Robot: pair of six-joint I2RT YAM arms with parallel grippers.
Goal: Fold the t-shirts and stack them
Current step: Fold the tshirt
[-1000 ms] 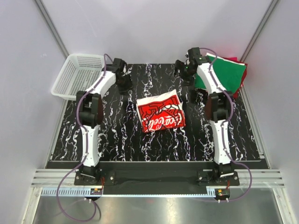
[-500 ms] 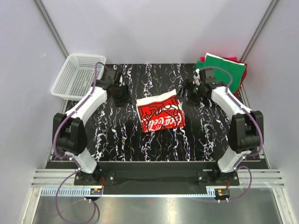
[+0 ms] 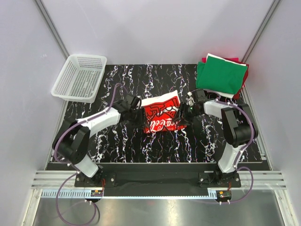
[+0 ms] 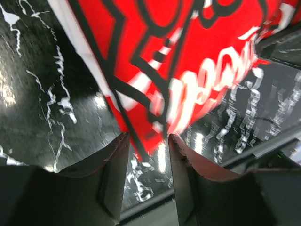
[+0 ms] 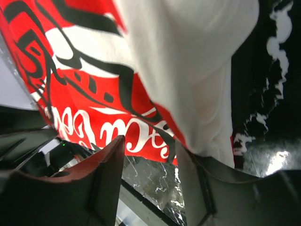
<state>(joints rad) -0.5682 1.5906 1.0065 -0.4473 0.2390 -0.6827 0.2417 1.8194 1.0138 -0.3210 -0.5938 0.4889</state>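
The folded cream-white t-shirt [image 3: 162, 113] with its big red Coca-Cola print lies mid-table. My left gripper [image 3: 137, 109] sits low at its left edge, my right gripper [image 3: 184, 112] at its right edge. In the left wrist view the left gripper [image 4: 148, 136] is open, and the shirt's red corner [image 4: 155, 94] reaches just to its fingertips. In the right wrist view the right gripper [image 5: 150, 142] is open, with the shirt's white folded edge [image 5: 197, 70] lying over its right finger [image 5: 193, 174]. A folded green t-shirt [image 3: 221, 75] lies on a red one [image 3: 234, 60] at the back right.
A white mesh basket [image 3: 79, 76] stands at the back left corner, partly off the black marbled table [image 3: 122, 141]. Grey walls close in both sides.
Both arms have swung from the back of the table forward and inward, down to the printed shirt's left and right edges. The right jaws have narrowed.
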